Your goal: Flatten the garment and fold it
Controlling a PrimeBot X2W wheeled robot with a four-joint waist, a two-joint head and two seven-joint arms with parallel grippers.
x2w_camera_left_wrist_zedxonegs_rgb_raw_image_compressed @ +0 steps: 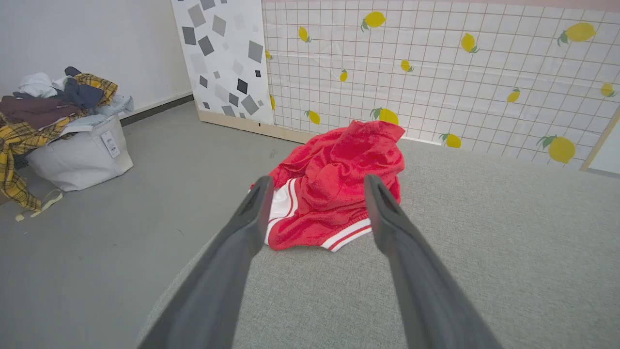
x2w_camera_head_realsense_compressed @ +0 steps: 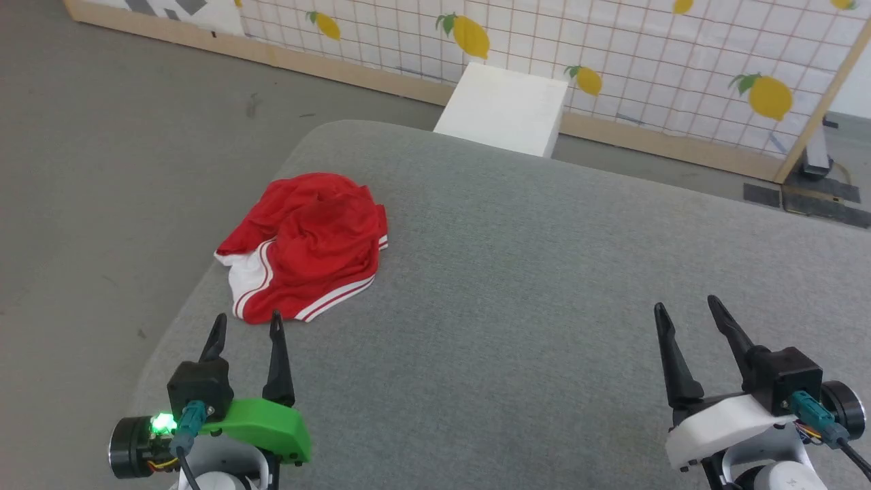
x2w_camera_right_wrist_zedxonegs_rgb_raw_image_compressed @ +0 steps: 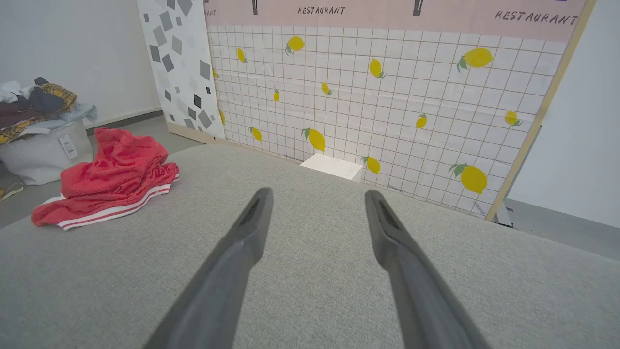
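The garment [x2w_camera_head_realsense_compressed: 306,245] is a red jersey with white and striped trim, crumpled in a heap near the left edge of the grey padded table [x2w_camera_head_realsense_compressed: 517,286]. My left gripper [x2w_camera_head_realsense_compressed: 247,325] stands open just in front of the heap, its tips close to the striped hem and nothing between them. In the left wrist view the garment [x2w_camera_left_wrist_zedxonegs_rgb_raw_image_compressed: 334,184] lies straight ahead between the two fingers [x2w_camera_left_wrist_zedxonegs_rgb_raw_image_compressed: 252,218]. My right gripper [x2w_camera_head_realsense_compressed: 686,310] is open over bare table at the lower right, far from the cloth. The right wrist view shows the garment [x2w_camera_right_wrist_zedxonegs_rgb_raw_image_compressed: 111,179] off to its left.
A white box [x2w_camera_head_realsense_compressed: 503,109] stands behind the table's far edge, before a lemon-print grid wall [x2w_camera_head_realsense_compressed: 612,47]. On the grey floor to the left sits a white bag [x2w_camera_left_wrist_zedxonegs_rgb_raw_image_compressed: 80,155] piled with clothes. The table's left edge [x2w_camera_head_realsense_compressed: 177,320] runs just beside the heap.
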